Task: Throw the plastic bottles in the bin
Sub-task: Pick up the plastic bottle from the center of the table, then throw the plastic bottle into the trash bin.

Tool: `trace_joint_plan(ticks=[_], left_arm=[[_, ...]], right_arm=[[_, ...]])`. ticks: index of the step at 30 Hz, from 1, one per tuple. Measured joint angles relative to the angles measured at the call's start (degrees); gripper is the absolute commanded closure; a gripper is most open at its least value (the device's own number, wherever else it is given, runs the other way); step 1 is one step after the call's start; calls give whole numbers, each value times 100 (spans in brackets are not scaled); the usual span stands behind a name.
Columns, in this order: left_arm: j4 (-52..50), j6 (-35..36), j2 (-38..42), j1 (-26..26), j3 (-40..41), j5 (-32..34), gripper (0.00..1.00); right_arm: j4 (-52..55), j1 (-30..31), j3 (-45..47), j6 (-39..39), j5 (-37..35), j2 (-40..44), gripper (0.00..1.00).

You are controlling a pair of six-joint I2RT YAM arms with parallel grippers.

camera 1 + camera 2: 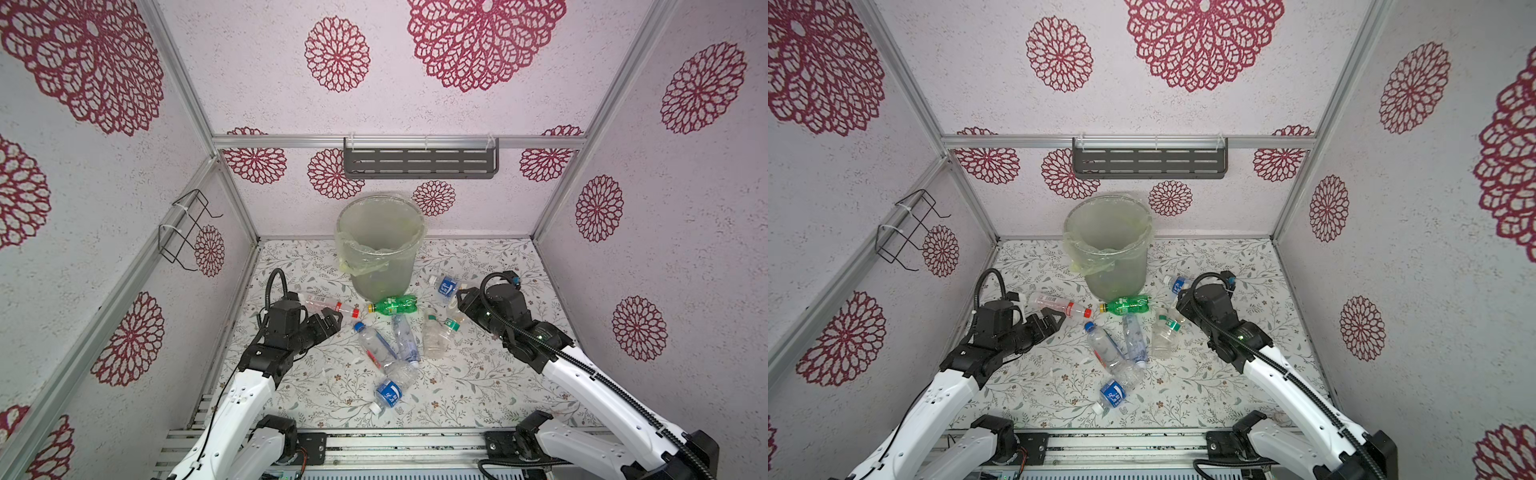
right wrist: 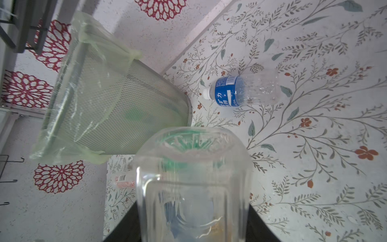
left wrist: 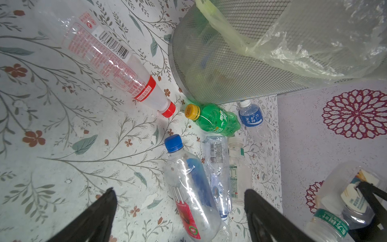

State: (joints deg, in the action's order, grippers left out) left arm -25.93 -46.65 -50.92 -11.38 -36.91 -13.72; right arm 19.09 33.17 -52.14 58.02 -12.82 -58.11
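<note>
My left pincer (image 1: 331, 321) hangs spread wide above the counter (image 1: 478, 382), gripping nothing. In its wrist view the two fingers (image 3: 98, 218) frame the blue-capped bottle (image 3: 188, 184) lying below.

Just beyond my fingertips lies the red-capped bottle (image 1: 322, 304), clear and on its side. Its cap points at the yellow cap of the green bottle (image 1: 395, 304), the two caps close but apart. The green bottle lies at the foot of the bin (image 1: 384, 278). The bin stands upright at the back middle of the counter, its mesh wall lined with a yellowish bag folded over the rim.

In front of the green bottle, the blue-capped bottle and the crushed clear bottle (image 1: 405, 338) lie side by side, touching. Nearest the front edge lies the front blue-label bottle (image 1: 390, 392), its white cap towards that edge. Just right of the crushed one lies the green-label bottle (image 1: 434, 338), clear.

Right of the bin, the far blue-label bottle (image 1: 446, 286) lies on its side with its cap towards the bin's foot.

My right pincer (image 1: 457, 302) is pinching the held bottle (image 2: 192, 171), a clear one with a green band near its neck. It is lifted off the counter, to the right of the bin, and the bottle fills the gap between my jaws in the wrist view.
</note>
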Motion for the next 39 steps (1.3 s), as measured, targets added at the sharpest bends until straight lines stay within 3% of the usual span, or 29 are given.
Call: trace_joint_plan(ticks=[30, 39], left_arm=[[-125, 55, 57, 0, 0, 39, 3], [-317, 170, 203, 0, 0, 96, 3]], right_arm=[[-166, -42, -2490, -874, 417, -1488, 49], [-120, -42, -2155, -949, 407, -1008, 49]])
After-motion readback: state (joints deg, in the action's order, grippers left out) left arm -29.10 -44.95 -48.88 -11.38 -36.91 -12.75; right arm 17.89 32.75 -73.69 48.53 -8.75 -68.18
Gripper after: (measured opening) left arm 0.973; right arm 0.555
